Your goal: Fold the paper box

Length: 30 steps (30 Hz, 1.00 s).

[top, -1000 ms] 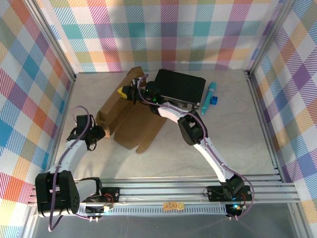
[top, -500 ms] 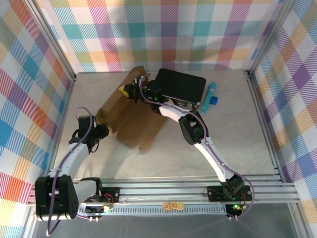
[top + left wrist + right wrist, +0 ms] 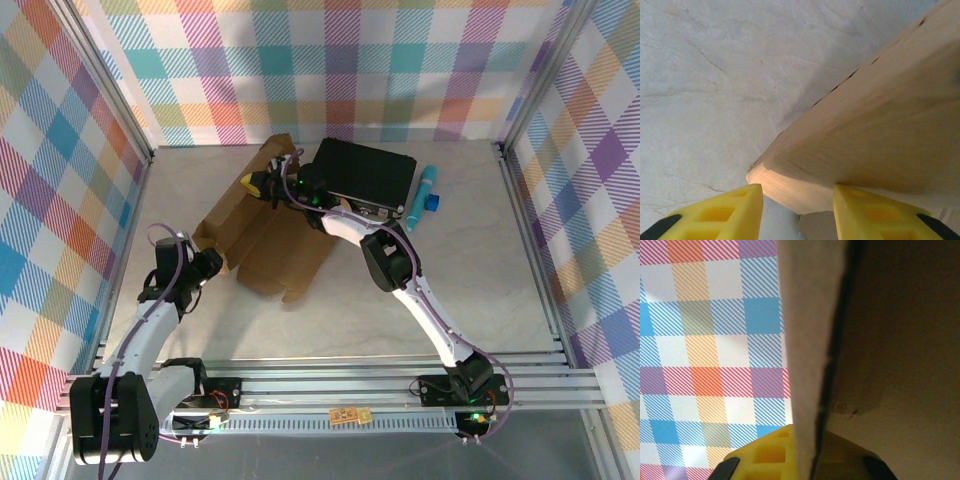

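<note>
- Left pincer [image 3: 207,264], closest to the bases: jaws apart, not holding anything. On its wrist cam the two yellow fingers [image 3: 715,215] sit either side of a rounded cardboard corner just past the tips, with bare table [image 3: 715,75] off to the left.
- The paper box [image 3: 270,245] is a brown die-cut sheet, only partly folded. It starts just right of the left pincer and runs diagonally away to the right pincer. Its long left panel stands up, and the part nearer the bases lies flat on the table.
- Right pincer [image 3: 255,183], at the box's far end: clamped shut on a raised cardboard flap. On the wrist cam the flap's edge runs straight down between its fingers.
- Black case [image 3: 368,172]: directly right of the right pincer, tucked behind that arm.
- Teal pen [image 3: 421,190] and a little blue block [image 3: 433,203]: further right again, just past the case.
- Plaid wall [image 3: 330,70]: beyond everything, at the back.
</note>
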{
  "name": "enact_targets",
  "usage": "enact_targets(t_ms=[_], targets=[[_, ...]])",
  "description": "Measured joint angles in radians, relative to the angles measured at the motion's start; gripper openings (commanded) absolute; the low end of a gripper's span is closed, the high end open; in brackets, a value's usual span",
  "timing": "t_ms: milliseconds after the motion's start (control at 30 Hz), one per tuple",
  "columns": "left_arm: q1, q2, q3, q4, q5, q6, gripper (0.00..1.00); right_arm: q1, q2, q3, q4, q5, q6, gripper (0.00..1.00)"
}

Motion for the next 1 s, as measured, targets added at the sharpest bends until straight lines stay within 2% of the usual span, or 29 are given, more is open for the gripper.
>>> enact_targets(t_ms=[167, 367, 467, 567, 700, 767, 867, 1000], targets=[[-0.015, -0.083, -0.002, -0.05, -0.023, -0.063, 0.51, 0.0, -0.054, -0.077, 0.002, -0.002, -0.008, 0.0], [-0.021, -0.286, -0.03, -0.116, -0.065, -0.158, 0.57, 0.0, -0.071, -0.097, 0.0, -0.002, -0.01, 0.0], [-0.021, -0.313, -0.047, -0.139, -0.069, -0.175, 0.51, 0.0, -0.071, -0.097, -0.006, -0.001, -0.01, 0.0], [-0.021, -0.289, -0.068, -0.145, -0.056, -0.187, 0.41, 0.001, -0.071, -0.097, -0.014, -0.002, -0.011, 0.0], [-0.021, -0.258, -0.068, -0.216, -0.047, -0.233, 0.37, 0.001, -0.071, -0.097, -0.017, -0.002, -0.011, 0.0], [-0.021, -0.289, -0.064, -0.276, -0.046, -0.298, 0.38, 0.001, -0.071, -0.097, -0.018, 0.0, -0.014, 0.0], [-0.046, -0.36, -0.059, -0.364, -0.038, -0.454, 0.48, 0.001, -0.071, -0.096, -0.018, 0.008, -0.014, 0.0], [-0.196, -0.423, -0.059, -0.421, -0.063, -0.65, 0.51, 0.001, -0.071, -0.096, -0.021, 0.026, -0.014, 0.0]])
